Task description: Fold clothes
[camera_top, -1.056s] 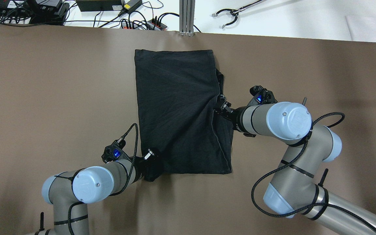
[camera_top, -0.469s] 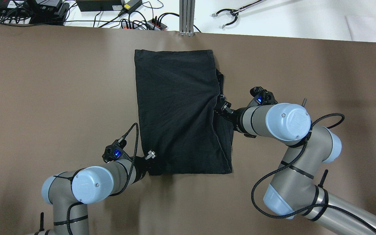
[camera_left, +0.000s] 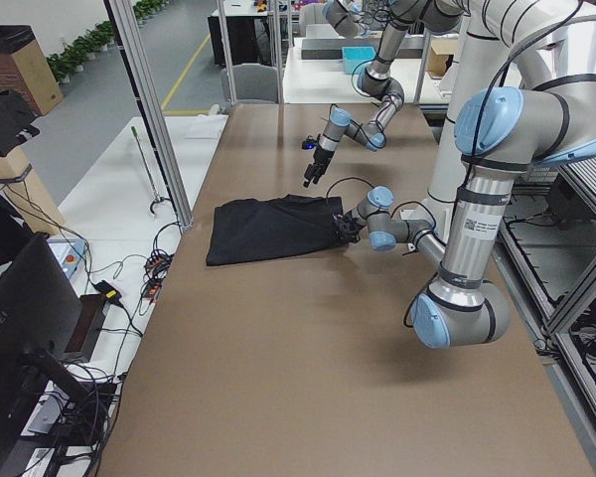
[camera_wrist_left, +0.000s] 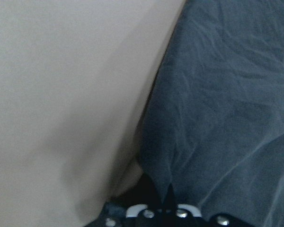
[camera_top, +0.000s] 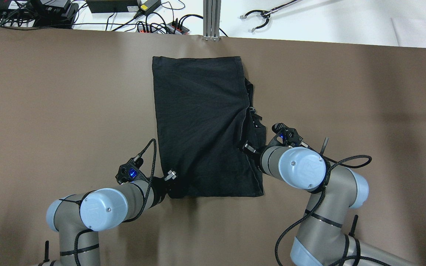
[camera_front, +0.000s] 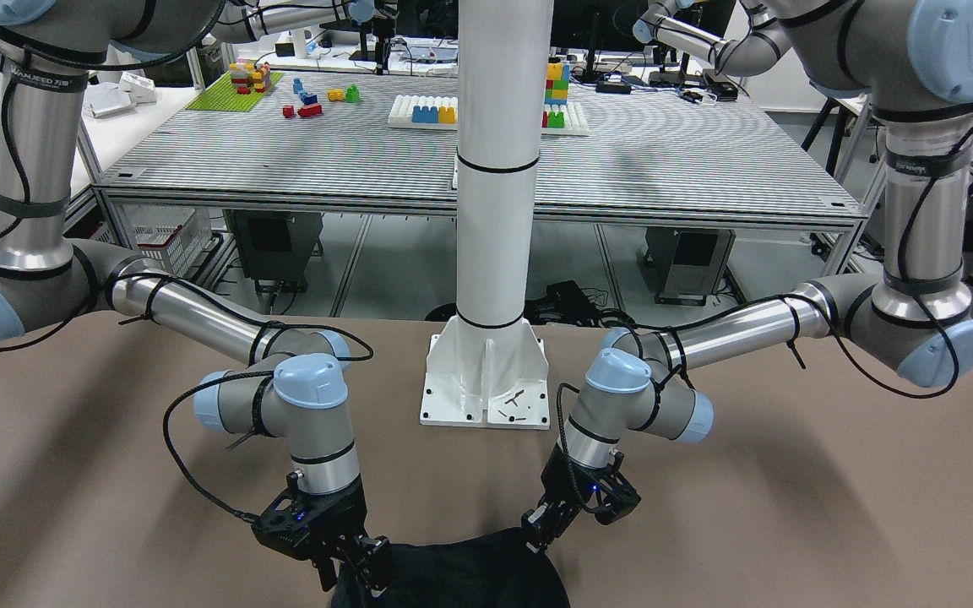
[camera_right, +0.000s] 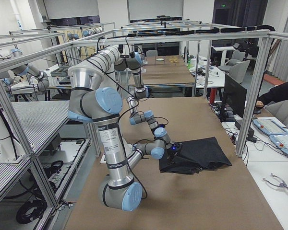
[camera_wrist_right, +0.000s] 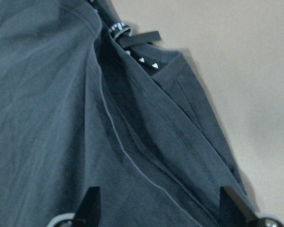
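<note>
The black clothes (camera_top: 202,125) lie flat on the brown table, folded over, with a looser layer along the right edge. My left gripper (camera_top: 171,183) is at the near left corner and is shut on the clothes there; the left wrist view shows the cloth (camera_wrist_left: 227,118) pinched to a point at the gripper (camera_wrist_left: 165,208). My right gripper (camera_top: 249,147) hovers over the near right part. It is open and empty, with fingertips (camera_wrist_right: 90,208) wide apart above the cloth (camera_wrist_right: 61,118). A small patterned tag (camera_wrist_right: 128,33) shows at the cloth edge.
The white pillar's base plate (camera_front: 486,380) stands on the table between the arms. Beyond the far table edge are cables and power strips (camera_top: 154,26), an aluminium post (camera_top: 212,18) and a grabber tool (camera_top: 261,18).
My right gripper has left the middle of the cloth's right edge and drawn back toward the robot, to the near right part. My left gripper has barely moved.
</note>
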`<state>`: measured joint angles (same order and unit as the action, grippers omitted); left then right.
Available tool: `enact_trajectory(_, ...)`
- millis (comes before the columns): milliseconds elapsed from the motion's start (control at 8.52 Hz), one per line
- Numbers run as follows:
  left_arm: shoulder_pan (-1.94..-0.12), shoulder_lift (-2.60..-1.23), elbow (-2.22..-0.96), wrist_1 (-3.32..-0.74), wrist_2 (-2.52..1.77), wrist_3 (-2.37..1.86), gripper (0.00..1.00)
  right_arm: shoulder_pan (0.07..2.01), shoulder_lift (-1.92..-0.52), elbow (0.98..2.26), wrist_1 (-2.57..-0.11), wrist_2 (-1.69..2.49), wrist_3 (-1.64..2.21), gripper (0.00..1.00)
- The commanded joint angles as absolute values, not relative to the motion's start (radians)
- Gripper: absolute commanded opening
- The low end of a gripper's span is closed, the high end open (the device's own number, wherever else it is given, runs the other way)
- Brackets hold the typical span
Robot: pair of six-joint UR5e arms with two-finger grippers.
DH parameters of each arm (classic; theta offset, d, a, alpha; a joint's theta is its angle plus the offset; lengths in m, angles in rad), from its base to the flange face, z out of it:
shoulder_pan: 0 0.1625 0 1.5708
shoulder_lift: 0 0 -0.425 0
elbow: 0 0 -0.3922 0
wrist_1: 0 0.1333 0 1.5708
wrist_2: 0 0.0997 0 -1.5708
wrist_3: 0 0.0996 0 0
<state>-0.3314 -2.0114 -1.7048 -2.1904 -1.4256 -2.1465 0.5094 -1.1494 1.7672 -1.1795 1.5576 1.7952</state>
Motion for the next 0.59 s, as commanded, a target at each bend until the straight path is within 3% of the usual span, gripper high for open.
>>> enact_trajectory(0,-0.331,-2.008,-1.704,-2.191,-1.425,-2.146,0.0,0.448,-1.19,1.758,-1.178,1.519,1.795,0.9)
enact_trajectory(469,-0.333,-2.002,-1.706,-2.191,-1.424,-2.146,0.0,0.428,-1.169,1.698,-1.175,1.444,1.799,0.9)
